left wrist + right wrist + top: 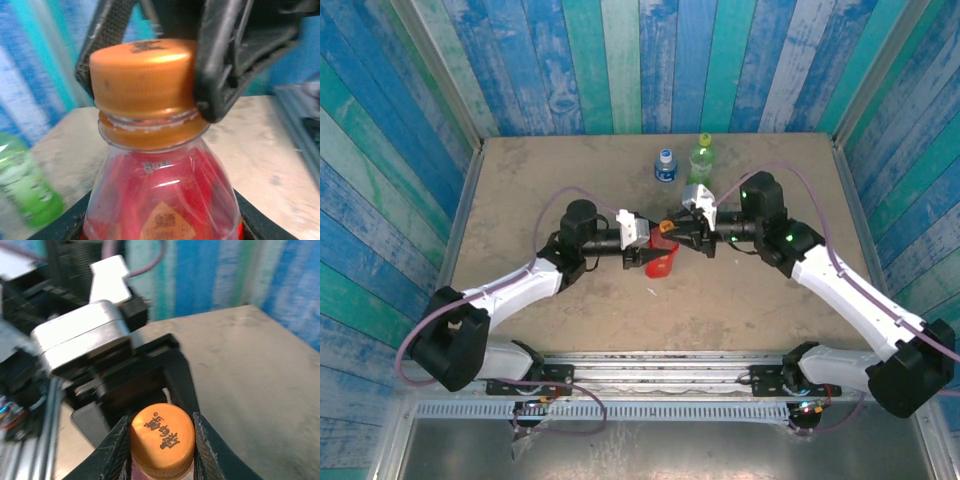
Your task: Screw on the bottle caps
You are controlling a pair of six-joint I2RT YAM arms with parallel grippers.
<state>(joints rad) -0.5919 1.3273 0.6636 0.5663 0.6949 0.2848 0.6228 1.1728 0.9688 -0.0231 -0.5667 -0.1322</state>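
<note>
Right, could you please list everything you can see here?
red bottle: one, red, table centre, between the arms
orange cap: one, orange, on the red bottle's neck
green bottle: one, translucent green, far side, upright
clear bottle: one, blue label, left of the green bottle
table: one, tan
walls: blue-green planks, around the table
left fingers: pair, black, shut on the red bottle
right fingers: pair, black, against both sides of the orange cap

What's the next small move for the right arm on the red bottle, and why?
Probably twist the right hand clockwise to tighten. Its fingers look closed against both sides of the orange cap, which sits on the neck of the red bottle, and the left hand grips that bottle's body.
</note>
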